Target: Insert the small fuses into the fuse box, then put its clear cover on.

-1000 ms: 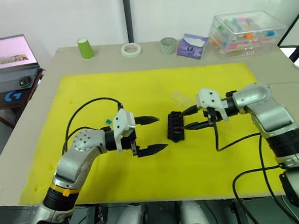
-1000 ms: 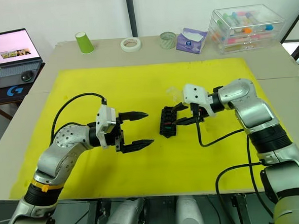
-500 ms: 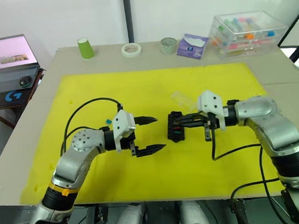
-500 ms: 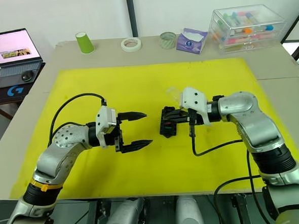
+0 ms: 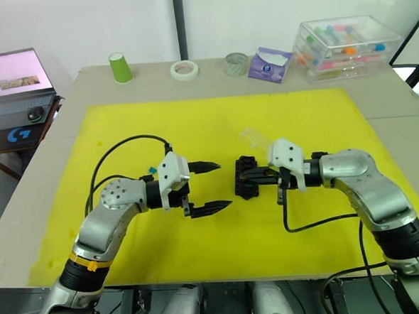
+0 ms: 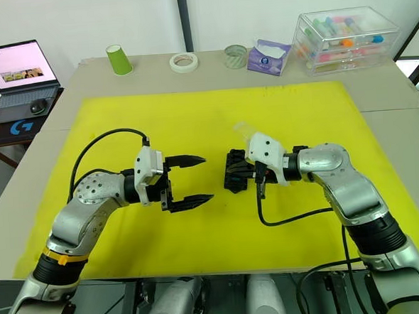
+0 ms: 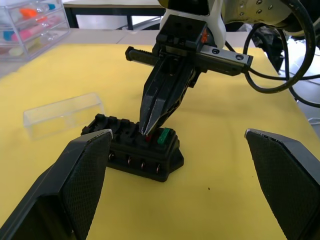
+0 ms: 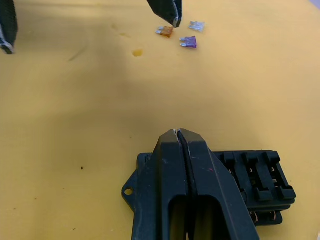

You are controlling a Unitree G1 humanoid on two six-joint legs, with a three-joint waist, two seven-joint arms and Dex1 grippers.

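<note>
The black fuse box [image 5: 244,192] lies mid-mat on the yellow mat [image 5: 299,116]. My right gripper [image 5: 247,174] is shut, its tips resting on top of the box beside a red fuse [image 7: 149,136] and a green fuse [image 7: 164,136] seated in slots. Just left of the box, my left gripper [image 5: 224,183] is open and empty. The clear cover [image 5: 251,137] lies on the mat just behind the box. Loose brown [image 8: 164,31], purple [image 8: 188,42] and pale [image 8: 196,25] fuses lie near the left gripper. A teal fuse [image 5: 151,170] sits behind the left wrist.
Along the table's far edge stand a large clear storage box [image 5: 345,45], a purple packet [image 5: 268,63], a small clear cup [image 5: 236,63], a tape roll [image 5: 183,69] and a green cup [image 5: 120,66]. A laptop [image 5: 16,80] sits on a side table to the left.
My right gripper has closed its fingers and moved left until its tips are on the fuse box. The left gripper has stayed open in nearly the same place.
</note>
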